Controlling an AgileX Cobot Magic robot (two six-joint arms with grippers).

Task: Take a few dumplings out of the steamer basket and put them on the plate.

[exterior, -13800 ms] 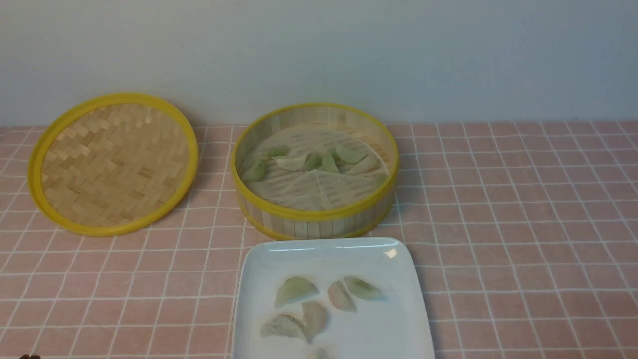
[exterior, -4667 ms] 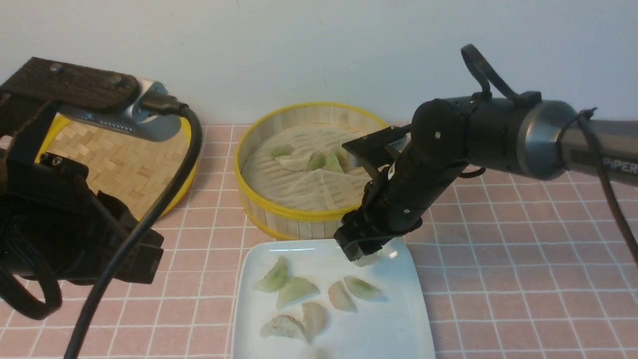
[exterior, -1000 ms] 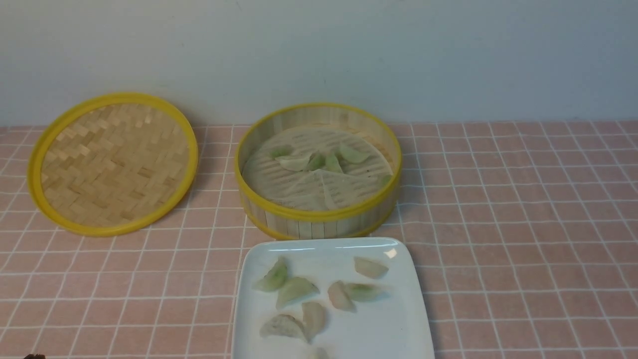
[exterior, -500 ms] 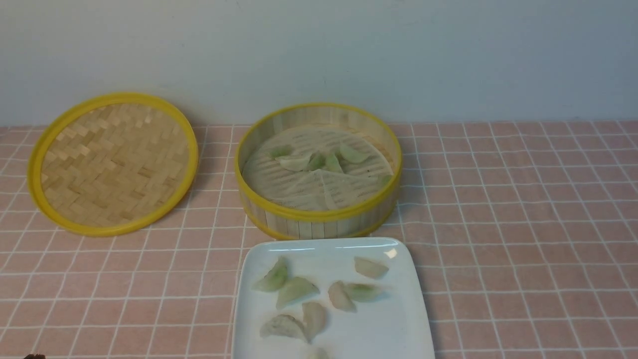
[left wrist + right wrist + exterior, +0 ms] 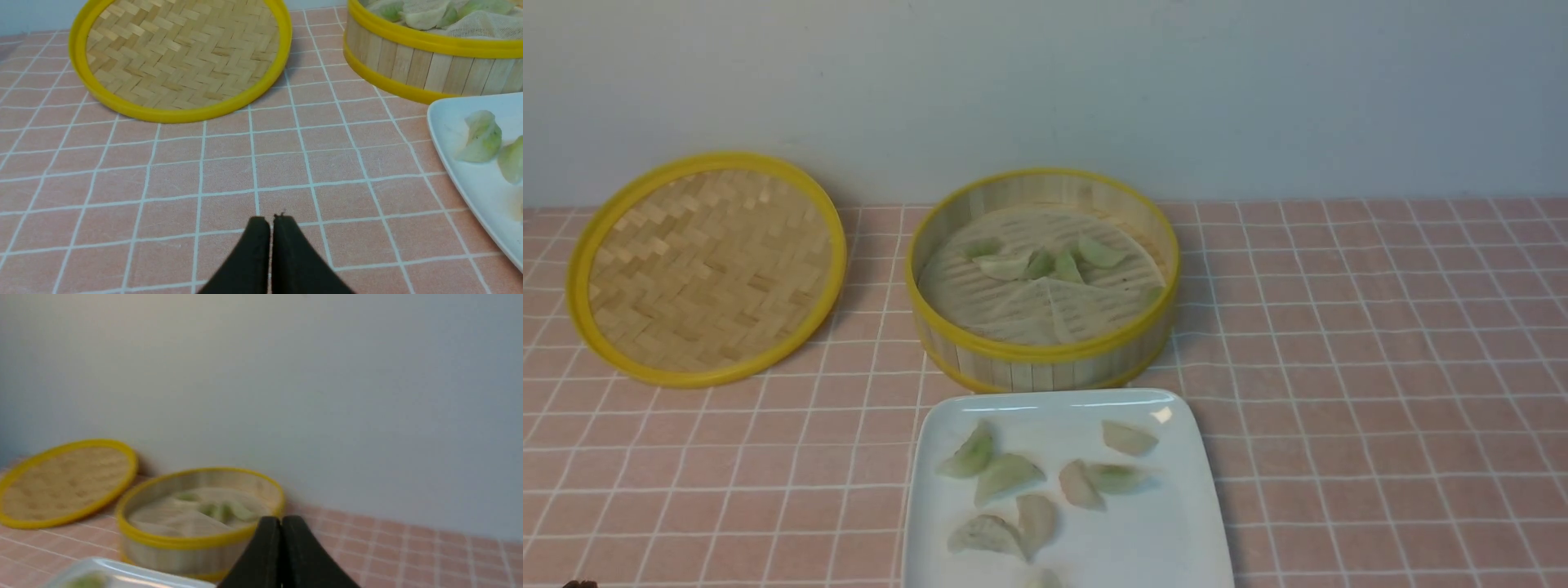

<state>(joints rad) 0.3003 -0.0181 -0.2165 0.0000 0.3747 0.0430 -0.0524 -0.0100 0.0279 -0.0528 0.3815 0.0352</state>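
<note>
Both tools are pressed together and empty: left tool (image 5: 269, 220) low over the worktop (image 5: 229, 171), well apart from the plate (image 5: 461, 179); right tool (image 5: 281, 522) nearer than the basket (image 5: 196, 539).

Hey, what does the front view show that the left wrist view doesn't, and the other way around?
Only the front view shows the whole plate with all its dumplings, the basket's whole liner, and the wall behind. Neither gripper appears there.

Only the left wrist view shows the left gripper, jaws shut and empty, over bare tablecloth.

Both show the lid lying left of the basket, the basket's near wall, and the plate's left edge with green dumplings.
</note>
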